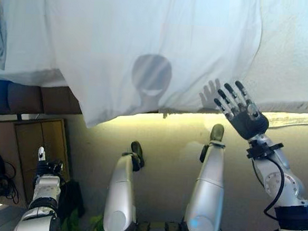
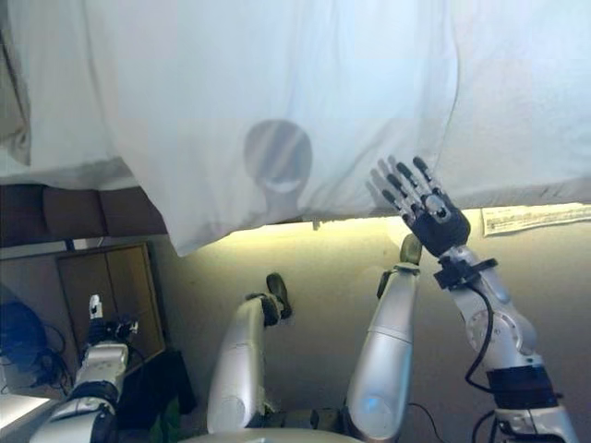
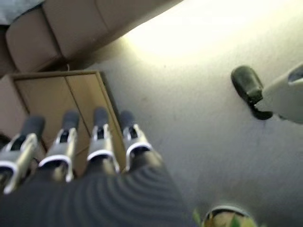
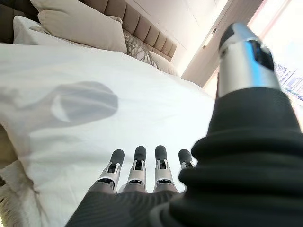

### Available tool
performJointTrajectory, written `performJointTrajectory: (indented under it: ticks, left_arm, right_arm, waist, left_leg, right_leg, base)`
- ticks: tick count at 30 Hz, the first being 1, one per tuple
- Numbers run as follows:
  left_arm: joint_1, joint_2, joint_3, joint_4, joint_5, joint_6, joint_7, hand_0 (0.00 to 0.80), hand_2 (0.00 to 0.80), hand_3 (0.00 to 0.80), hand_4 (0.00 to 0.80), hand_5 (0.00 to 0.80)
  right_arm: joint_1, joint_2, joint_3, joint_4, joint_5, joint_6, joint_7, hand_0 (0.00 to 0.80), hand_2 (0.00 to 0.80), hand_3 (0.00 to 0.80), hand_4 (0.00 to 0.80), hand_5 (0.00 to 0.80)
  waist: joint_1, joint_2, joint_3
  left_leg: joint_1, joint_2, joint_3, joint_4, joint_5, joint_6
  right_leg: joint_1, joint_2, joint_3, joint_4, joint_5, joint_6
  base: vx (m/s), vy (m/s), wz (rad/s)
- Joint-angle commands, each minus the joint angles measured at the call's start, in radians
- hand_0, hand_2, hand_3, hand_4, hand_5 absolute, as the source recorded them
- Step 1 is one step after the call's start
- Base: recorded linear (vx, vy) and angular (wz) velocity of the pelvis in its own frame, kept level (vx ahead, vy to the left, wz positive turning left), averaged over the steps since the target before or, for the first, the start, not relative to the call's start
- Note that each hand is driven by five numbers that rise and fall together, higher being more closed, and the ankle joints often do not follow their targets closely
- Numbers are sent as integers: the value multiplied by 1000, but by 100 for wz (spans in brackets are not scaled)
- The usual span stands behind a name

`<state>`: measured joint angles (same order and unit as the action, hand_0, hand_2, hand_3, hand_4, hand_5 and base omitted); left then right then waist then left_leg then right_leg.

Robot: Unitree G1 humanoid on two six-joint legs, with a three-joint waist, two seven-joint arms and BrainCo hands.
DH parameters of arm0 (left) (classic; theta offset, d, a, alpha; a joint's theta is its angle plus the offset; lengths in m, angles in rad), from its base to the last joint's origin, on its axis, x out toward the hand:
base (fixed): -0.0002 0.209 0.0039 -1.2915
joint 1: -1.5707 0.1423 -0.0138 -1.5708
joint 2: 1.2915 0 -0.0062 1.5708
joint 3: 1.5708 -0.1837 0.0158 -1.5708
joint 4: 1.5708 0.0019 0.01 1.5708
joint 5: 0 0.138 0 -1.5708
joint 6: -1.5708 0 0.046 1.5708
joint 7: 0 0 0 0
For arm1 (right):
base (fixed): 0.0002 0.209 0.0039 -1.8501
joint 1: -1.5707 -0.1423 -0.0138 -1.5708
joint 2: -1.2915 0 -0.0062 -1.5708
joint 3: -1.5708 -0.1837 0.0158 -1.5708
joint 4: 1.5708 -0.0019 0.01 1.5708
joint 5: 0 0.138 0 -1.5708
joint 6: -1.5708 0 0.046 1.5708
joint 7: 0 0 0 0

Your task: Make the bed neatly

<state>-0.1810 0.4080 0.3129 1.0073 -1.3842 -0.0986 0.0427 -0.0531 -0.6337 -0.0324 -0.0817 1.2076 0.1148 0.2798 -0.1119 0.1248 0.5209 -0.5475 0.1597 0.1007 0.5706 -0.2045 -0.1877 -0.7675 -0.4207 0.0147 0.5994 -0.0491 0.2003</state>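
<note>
A white duvet [image 1: 149,30] covers the bed and hangs over its near edge, with one corner [image 1: 93,116] drooping lower on the left. My right hand [image 1: 244,114] is raised at the duvet's near edge, open with fingers spread, and holds nothing. In the right wrist view its fingers [image 4: 142,165] point across the duvet [image 4: 71,123] towards the pillows [image 4: 80,23] and the padded headboard [image 4: 137,23]. My left hand [image 1: 45,169] hangs low at the lower left, away from the bed. Its fingers [image 3: 102,137] are straight and empty.
A wooden cabinet [image 1: 41,139] stands at the lower left by the dark padded bed base [image 1: 23,98]. It also shows in the left wrist view [image 3: 61,99]. A white paper strip [image 2: 536,218] lies under the bed's edge on the right.
</note>
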Motion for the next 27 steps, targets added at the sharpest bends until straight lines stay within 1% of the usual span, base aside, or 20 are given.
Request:
performJointTrajectory:
  ticks: [1, 4, 7, 9, 12, 13, 15, 19, 22, 23, 24, 27]
  left_arm:
    - [109, 89, 57, -37, 104, -88, -29, 0, 0, 0, 0, 0]
    - [161, 83, 72, -129, 103, -121, -66, 0, 0, 0, 0, 0]
    - [210, 73, 81, -238, 84, -155, -131, 0, 0, 0, 0, 0]
    - [238, 56, 79, -324, 56, -162, -188, 0, 0, 0, 0, 0]
    - [269, 15, 61, -449, 89, -160, -227, 0, 0, 0, 0, 0]
    - [274, 0, 47, -478, 111, -156, -235, 0, 0, 0, 0, 0]
    - [275, -31, 9, -524, 188, -142, -272, 0, 0, 0, 0, 0]
    - [298, -78, -96, -640, 345, -87, -296, 0, 0, 0, 0, 0]
    - [328, -95, -166, -701, 417, -32, -329, 0, 0, 0, 0, 0]
    - [333, -95, -186, -718, 439, -26, -322, 0, 0, 0, 0, 0]
    - [340, -93, -212, -740, 449, -3, -317, 0, 0, 0, 0, 0]
    - [342, -90, -257, -761, 459, 27, -306, 0, 0, 0, 0, 0]
  right_arm:
    - [60, 56, -59, -92, 10, -40, 60, 0, 0, 0, 0, 0]
    - [122, 107, -68, -50, -11, -65, 139, 0, 0, 0, 0, 0]
    - [172, 161, -69, -4, -33, -93, 191, 0, 0, 0, 0, 0]
    - [204, 197, -70, 21, -61, -111, 196, 0, 0, 0, 0, 0]
    - [245, 239, -65, 74, -115, -155, 163, 0, 0, 0, 0, 0]
    - [261, 249, -65, 95, -135, -172, 147, 0, 0, 0, 0, 0]
    - [288, 265, -66, 148, -161, -210, 105, 0, 0, 0, 0, 0]
    - [314, 291, -71, 199, -239, -272, -58, 0, 0, 0, 0, 0]
    - [317, 311, -74, 236, -306, -288, -215, 0, 0, 0, 0, 0]
    - [312, 309, -71, 248, -331, -282, -247, 0, 0, 0, 0, 0]
    - [309, 308, -65, 251, -351, -271, -277, 0, 0, 0, 0, 0]
    - [311, 312, -39, 242, -339, -263, -316, 0, 0, 0, 0, 0]
  waist:
    - [13, -53, -35]
    - [33, -70, -75]
    - [58, -89, -110]
    - [75, -100, -134]
    - [97, -110, -173]
    - [101, -112, -187]
    - [113, -117, -224]
    - [139, -128, -298]
    - [160, -138, -354]
    - [166, -139, -367]
    - [173, -142, -383]
    - [187, -147, -418]
  left_leg:
    - [2, 19, -36, -103, 185, 36]
    - [67, 25, -40, -149, 195, 40]
    - [128, 35, -48, -187, 198, 40]
    - [165, 42, -53, -214, 202, 39]
    - [224, 56, -50, -255, 208, 37]
    - [241, 59, -44, -267, 213, 36]
    - [274, 56, -47, -295, 223, 33]
    - [361, 56, -67, -380, 243, 33]
    - [422, 61, -72, -454, 262, 36]
    - [439, 63, -72, -478, 268, 37]
    - [456, 64, -72, -508, 278, 39]
    - [490, 65, -71, -569, 300, 42]
  right_leg:
    - [126, -36, -9, -182, 127, -39]
    - [200, -28, -33, -224, 134, -28]
    - [272, -24, -55, -253, 135, -18]
    - [322, -21, -72, -272, 131, -11]
    - [403, -13, -101, -307, 127, -4]
    - [431, -12, -114, -320, 128, -3]
    - [500, -9, -145, -359, 133, -2]
    - [615, 5, -189, -433, 143, 6]
    - [680, 24, -220, -494, 161, 12]
    - [695, 30, -228, -508, 165, 14]
    - [710, 37, -238, -522, 169, 15]
    - [739, 52, -260, -536, 166, 14]
  base:
    - [49, -210, 1]
    - [72, -251, -1]
    - [85, -291, 9]
    - [78, -296, 5]
    - [98, -287, 18]
    - [115, -269, 24]
    - [128, -283, 33]
    - [129, -225, 26]
    - [109, -192, 19]
    - [68, -169, 10]
    - [47, -166, 11]
    - [28, -150, 7]
